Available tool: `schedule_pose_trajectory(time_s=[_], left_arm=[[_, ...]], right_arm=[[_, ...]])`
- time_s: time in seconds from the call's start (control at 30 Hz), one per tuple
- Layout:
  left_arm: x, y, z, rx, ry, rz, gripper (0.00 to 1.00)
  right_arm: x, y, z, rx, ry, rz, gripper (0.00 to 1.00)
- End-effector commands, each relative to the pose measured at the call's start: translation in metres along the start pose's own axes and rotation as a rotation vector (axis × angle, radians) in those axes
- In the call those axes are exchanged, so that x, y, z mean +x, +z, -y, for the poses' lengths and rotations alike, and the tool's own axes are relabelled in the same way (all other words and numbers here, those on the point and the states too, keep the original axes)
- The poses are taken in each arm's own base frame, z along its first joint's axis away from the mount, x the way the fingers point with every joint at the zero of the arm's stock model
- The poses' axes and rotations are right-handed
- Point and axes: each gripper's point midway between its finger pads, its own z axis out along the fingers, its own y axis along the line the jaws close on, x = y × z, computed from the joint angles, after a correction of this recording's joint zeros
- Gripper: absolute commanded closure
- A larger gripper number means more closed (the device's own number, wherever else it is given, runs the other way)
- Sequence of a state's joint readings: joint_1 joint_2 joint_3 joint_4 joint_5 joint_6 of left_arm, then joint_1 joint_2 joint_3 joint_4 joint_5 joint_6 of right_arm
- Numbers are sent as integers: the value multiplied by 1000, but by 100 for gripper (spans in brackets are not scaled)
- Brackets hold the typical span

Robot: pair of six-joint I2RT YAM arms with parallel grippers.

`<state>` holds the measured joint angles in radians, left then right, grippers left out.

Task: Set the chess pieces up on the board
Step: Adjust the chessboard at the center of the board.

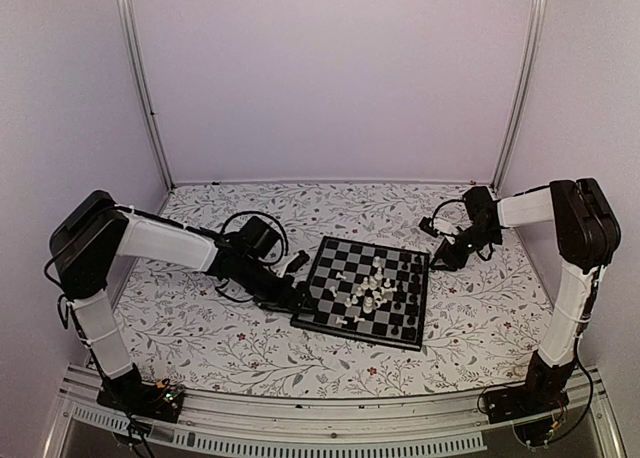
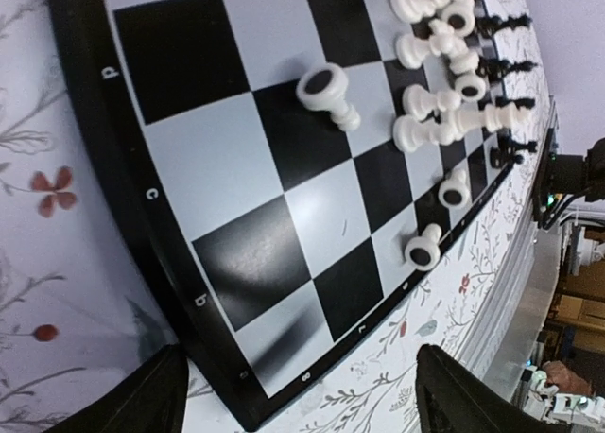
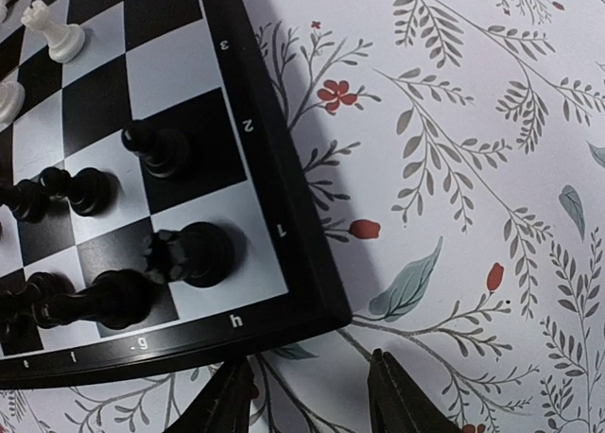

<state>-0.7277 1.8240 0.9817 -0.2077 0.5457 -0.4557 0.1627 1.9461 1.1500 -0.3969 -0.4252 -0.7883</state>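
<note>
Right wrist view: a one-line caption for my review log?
Black chess pieces crowd the h1 corner of the board on a floral table; jaws hover open and empty beside it.

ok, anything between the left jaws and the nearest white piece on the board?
Nothing visible. In the left wrist view only bare squares of the board lie between the open left jaws and the white piece near the board's edge. The other white pieces cluster farther on, off that path.

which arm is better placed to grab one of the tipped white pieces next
Left, probably. The left gripper is open at the board edge, with a tipped white piece on the squares just ahead. The right gripper sits off the opposite corner, next to black pieces.
</note>
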Motion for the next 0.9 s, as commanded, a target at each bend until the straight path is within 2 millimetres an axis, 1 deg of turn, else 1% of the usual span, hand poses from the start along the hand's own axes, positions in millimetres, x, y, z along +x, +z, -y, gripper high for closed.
schedule_pose_trajectory(time_s=[0.0,0.17,0.33,0.47,0.57,0.6,0.7,0.77,0.8,0.87], left_arm=[[30,15,11,-16,24,-78,15],[44,27,23,-28,65,-125,16],[51,35,35,-38,105,-163,16],[55,30,41,-52,133,-193,18],[59,19,42,-94,164,-227,18],[59,14,42,-115,179,-234,18],[51,-5,43,-186,230,-230,18],[37,-17,44,-249,277,-197,19],[27,-23,45,-276,303,-174,18],[7,-32,50,-325,362,-116,18]], right_arm=[[28,18,-13,-58,61,-87,54],[28,18,-13,-60,62,-86,54],[30,17,-14,-57,63,-94,54],[30,13,-12,-41,62,-96,53],[27,3,-8,-17,68,-91,52],[24,-4,-6,-5,69,-81,51],[21,-22,1,22,86,-61,50],[13,-39,5,43,99,-37,49],[10,-45,6,47,103,-32,48],[-4,-62,5,58,106,-1,46]])
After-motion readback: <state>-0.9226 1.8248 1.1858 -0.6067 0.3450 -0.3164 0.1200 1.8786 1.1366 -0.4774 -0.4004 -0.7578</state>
